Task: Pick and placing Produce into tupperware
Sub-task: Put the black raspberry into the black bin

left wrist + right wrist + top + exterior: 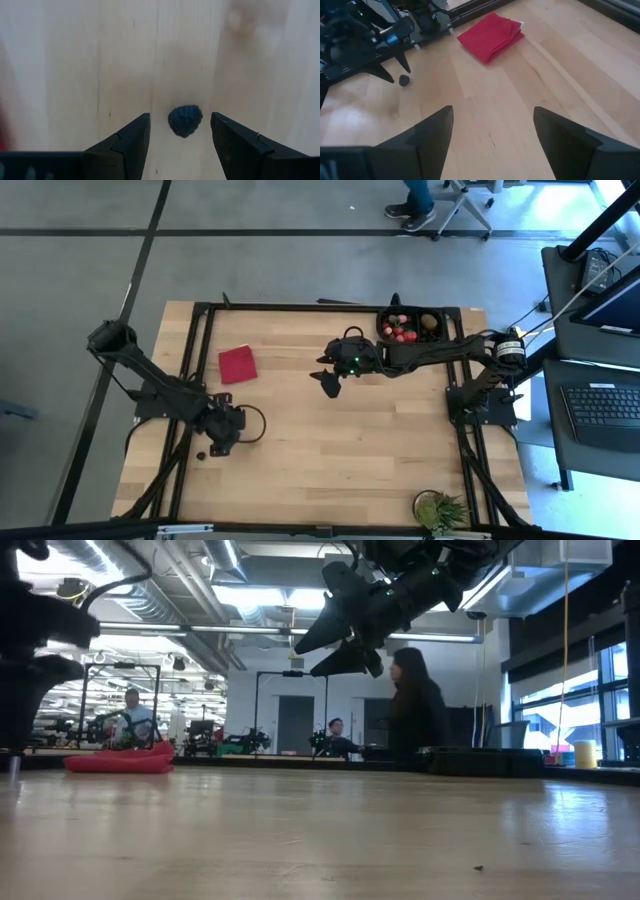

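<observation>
My left gripper (180, 137) is down low over the wooden table (330, 440) near its left edge, fingers parted with a small dark round berry (185, 120) lying on the boards between them — a clear gap shows on each side of it, so I am not touching it and I grip nothing. From above, that same berry (201, 453) is a tiny dark speck just beside my left gripper (222, 442), at the near-left part of the table. My right gripper (328, 378) hangs in the air above the middle of the table toward the far side, its fingers spread wide and empty; seen level from the table top it (335, 640) floats well above the surface. Past my right fingers I see my left arm and the berry (404, 80) on the wood, with the folded red cloth (491, 35) lying flat farther along. The cloth (238, 364) sits at the far-left part of the table, just beyond my left gripper. The black tupperware (385, 330) rests at the far edge, right of centre, already holding red strawberry pieces (400, 330) and a brown lump (429, 322). A spiky green plant (440, 510) stands at the near-right corner.
</observation>
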